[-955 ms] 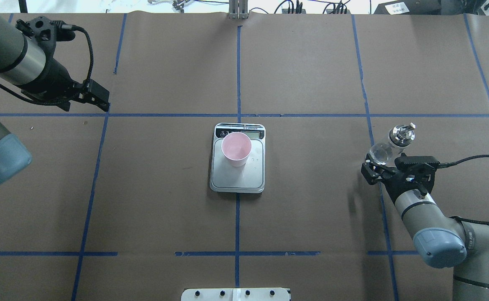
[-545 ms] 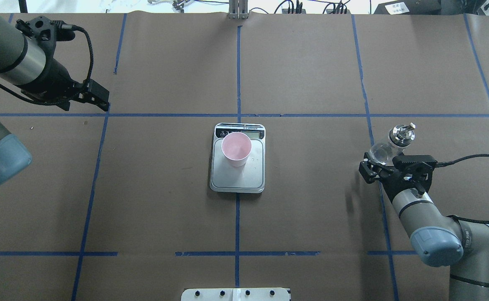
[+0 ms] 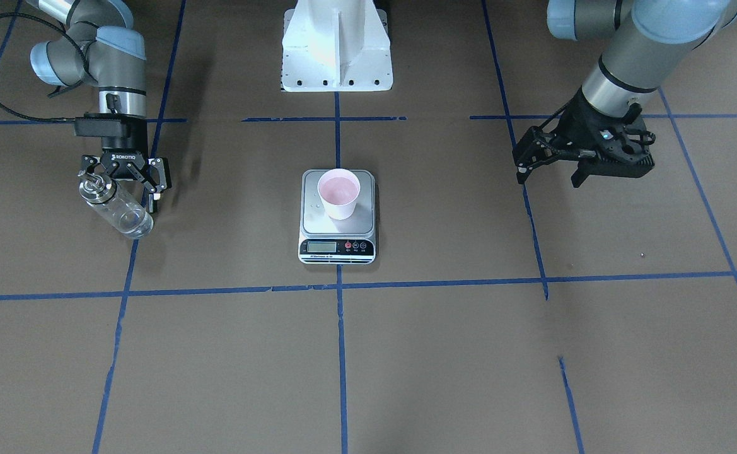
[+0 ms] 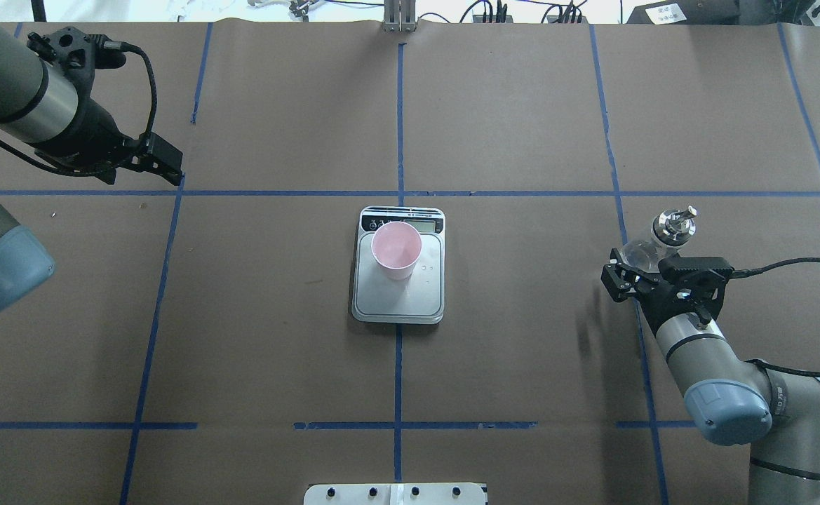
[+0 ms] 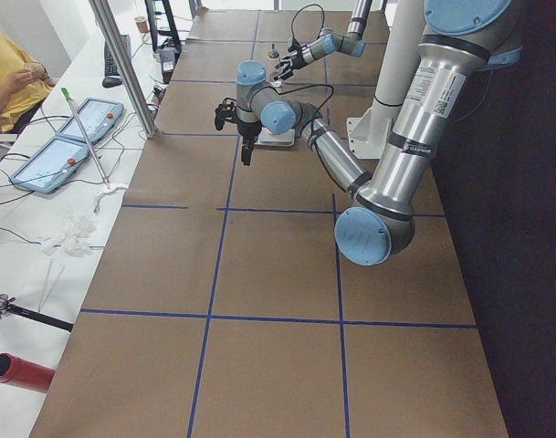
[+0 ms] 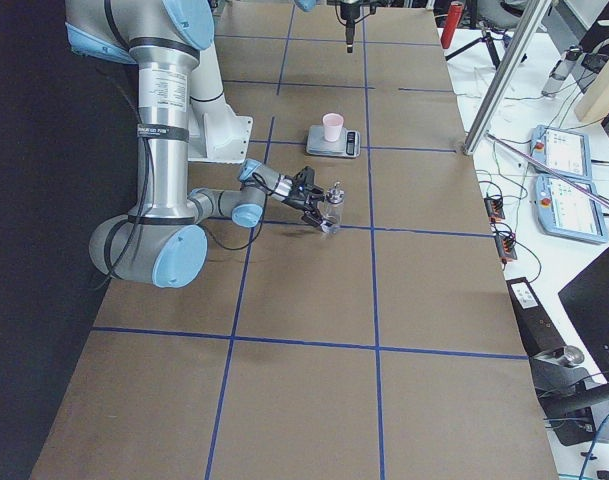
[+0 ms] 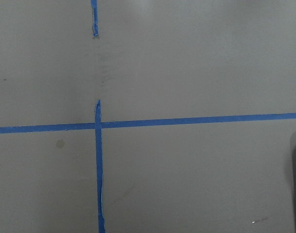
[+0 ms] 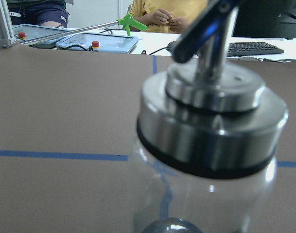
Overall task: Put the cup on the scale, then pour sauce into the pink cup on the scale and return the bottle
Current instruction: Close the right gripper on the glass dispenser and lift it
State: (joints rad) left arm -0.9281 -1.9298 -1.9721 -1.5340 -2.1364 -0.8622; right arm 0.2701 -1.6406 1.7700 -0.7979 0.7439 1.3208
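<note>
Bottle (image 4: pixel 670 227), lower half behind right claw (image 4: pixel 628 269)

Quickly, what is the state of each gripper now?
Left gripper: open, empty.
Right gripper: open; the bottle stands at its fingers, not gripped.

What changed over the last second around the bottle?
The right tool, open, edged slightly toward the table's middle, now hiding more of the base of the bottle. Nothing was taken hold of or let go. The bottle, the cup on the scale and the left tool stayed put.
</note>
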